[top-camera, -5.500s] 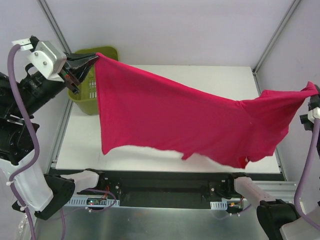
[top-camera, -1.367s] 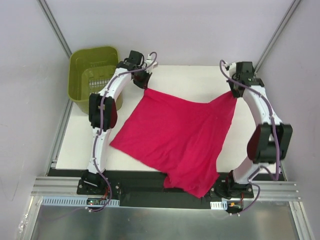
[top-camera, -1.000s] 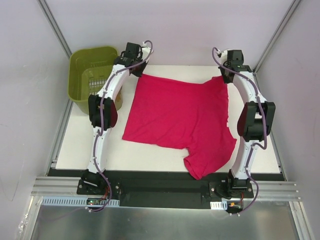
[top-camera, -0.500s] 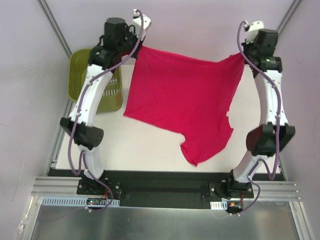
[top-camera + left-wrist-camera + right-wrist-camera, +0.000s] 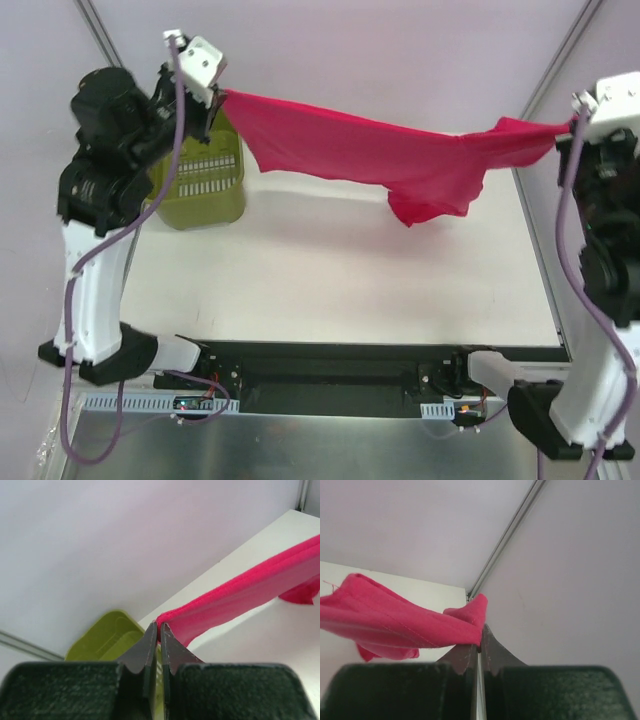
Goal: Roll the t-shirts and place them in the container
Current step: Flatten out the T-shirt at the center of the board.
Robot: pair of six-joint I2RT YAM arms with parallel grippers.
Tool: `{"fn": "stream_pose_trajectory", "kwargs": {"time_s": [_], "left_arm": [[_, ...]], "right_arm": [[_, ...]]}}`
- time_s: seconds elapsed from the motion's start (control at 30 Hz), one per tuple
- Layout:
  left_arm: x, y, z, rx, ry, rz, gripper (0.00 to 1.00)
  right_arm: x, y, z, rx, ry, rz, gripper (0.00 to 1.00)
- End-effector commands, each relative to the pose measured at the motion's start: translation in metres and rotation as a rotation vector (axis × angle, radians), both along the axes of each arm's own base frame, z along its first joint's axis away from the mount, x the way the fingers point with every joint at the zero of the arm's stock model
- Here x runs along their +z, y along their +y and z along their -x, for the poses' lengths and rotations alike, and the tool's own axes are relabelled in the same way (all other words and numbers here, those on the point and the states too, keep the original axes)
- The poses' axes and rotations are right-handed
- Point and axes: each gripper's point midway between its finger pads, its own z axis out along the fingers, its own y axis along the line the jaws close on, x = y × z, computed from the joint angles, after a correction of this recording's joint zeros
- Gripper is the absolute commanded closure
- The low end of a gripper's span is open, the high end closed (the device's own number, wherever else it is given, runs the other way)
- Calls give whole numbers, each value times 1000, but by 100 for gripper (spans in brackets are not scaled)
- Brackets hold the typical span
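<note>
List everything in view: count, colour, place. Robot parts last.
plain magenta-red soft fabric t-shirt: one, magenta-red, stretched in the air between both end effectors, over the table's far side.
olive-green slotted plastic basket: one, green, far left corner.
flat white table: one, white, below the shirt.
left end effector: one, black fingers, shut on the shirt's left end.
right end effector: one, black fingers, shut on the shirt's right end.

A lab test cell: white panel walls (image 5: 380,50), aluminium frame rails (image 5: 553,68).
</note>
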Motion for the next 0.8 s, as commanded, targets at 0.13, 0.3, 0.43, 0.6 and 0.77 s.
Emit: {"fn": "stream_pose_trajectory", "kwargs": {"time_s": [0.13,0.3,0.43,0.6,0.77], "left_arm": [[31,48,99,26,-136,57,100],[53,38,133,-80,-162,146,100],[87,32,133,-118,-217,186,100],[43,13,59,-151,-61,124,100],[-100,-23,-27,-234,329,42,100]], "right_arm": [[-6,-2,134,10,-24,-37,99],[10,35,173,207,-122,-69,99],[27,42,165,194,-175,-98,99],[-9,21,88,112,-52,-82,99],[-127,15,-1,125,215,-95,99]]}}
